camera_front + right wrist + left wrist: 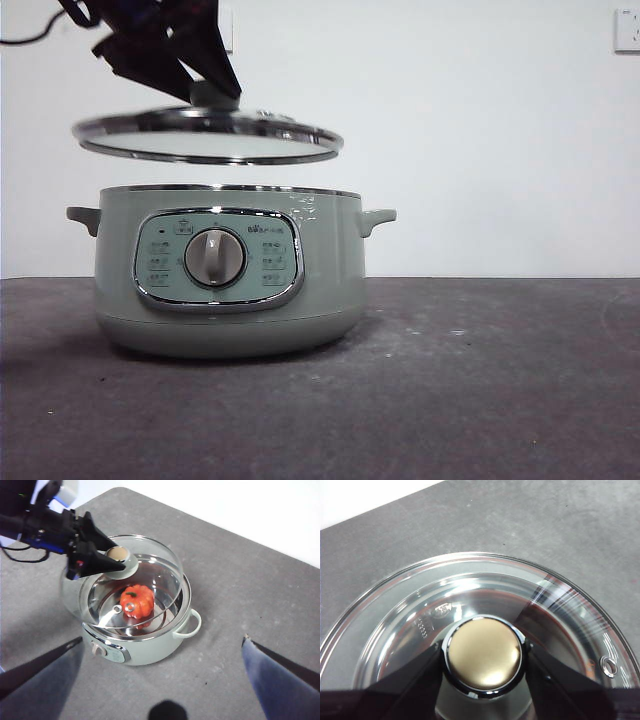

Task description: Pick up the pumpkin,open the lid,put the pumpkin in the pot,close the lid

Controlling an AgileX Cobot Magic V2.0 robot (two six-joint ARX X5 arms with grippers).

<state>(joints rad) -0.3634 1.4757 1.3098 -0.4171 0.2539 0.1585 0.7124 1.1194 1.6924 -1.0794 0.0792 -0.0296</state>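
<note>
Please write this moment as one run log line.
left gripper: shut on lid, above pot | pumpkin: inside pot | right gripper: open, empty

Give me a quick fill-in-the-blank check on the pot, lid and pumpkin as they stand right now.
1. The left gripper is shut on the lid's ____.
2. The lid hangs ____ the pot, not touching its rim.
3. The pumpkin lies ____ the pot.
4. The right gripper holds nothing; its jaws are ____.

Missing words: knob; above; inside; open
</note>
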